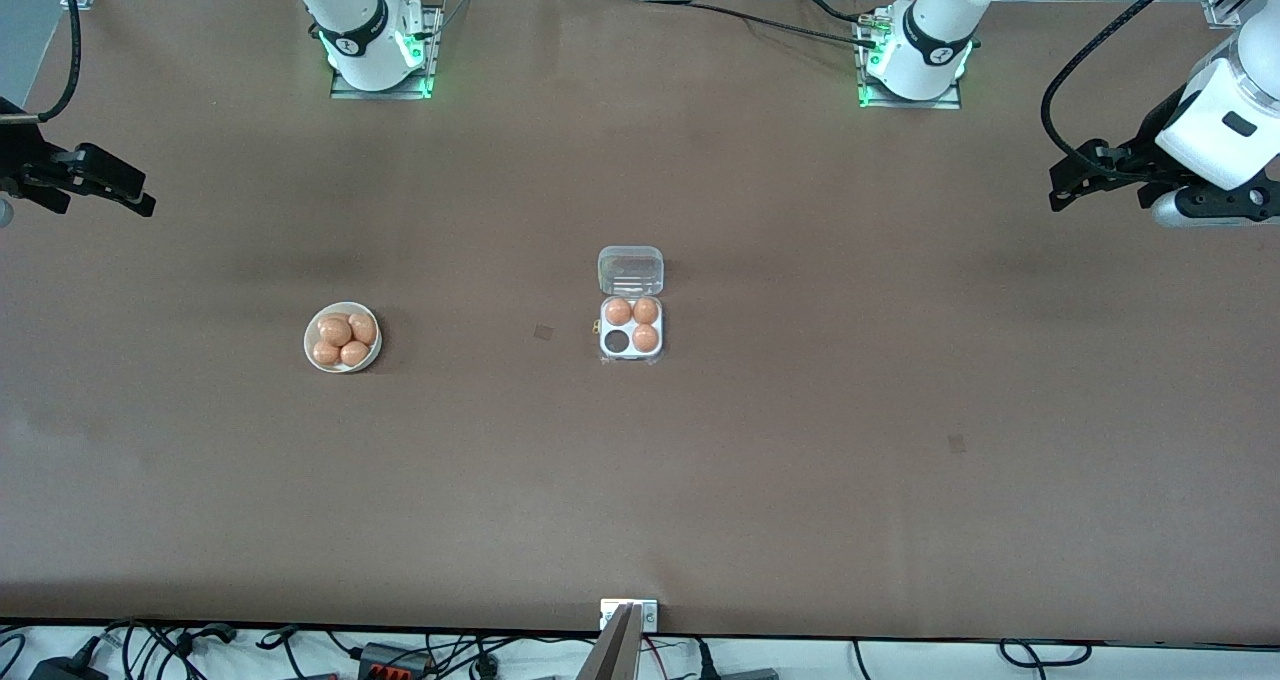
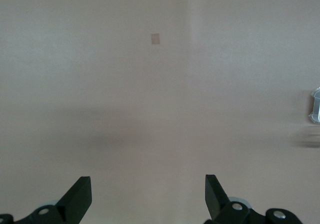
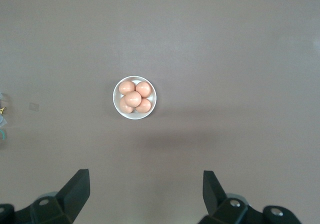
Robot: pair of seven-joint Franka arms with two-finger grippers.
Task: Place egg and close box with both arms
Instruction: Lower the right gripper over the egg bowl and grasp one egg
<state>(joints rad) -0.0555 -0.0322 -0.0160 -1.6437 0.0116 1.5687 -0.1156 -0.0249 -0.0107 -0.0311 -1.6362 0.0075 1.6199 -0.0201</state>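
- Box (image 1: 631,332) sits mid-table, lid (image 1: 631,270) open, three eggs (image 1: 645,337) inside, well apart from both jaws.
- Left gripper (image 2: 148,196) spread over bare table (image 1: 800,440).
- Right gripper (image 3: 146,194) spread, apparently empty; bowl (image 3: 134,97) ahead of its jaws.

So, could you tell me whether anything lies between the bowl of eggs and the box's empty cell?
Nothing visible does. Only bare table separates the bowl from the box, whose lid is open, and the empty cell faces the bowl's end.
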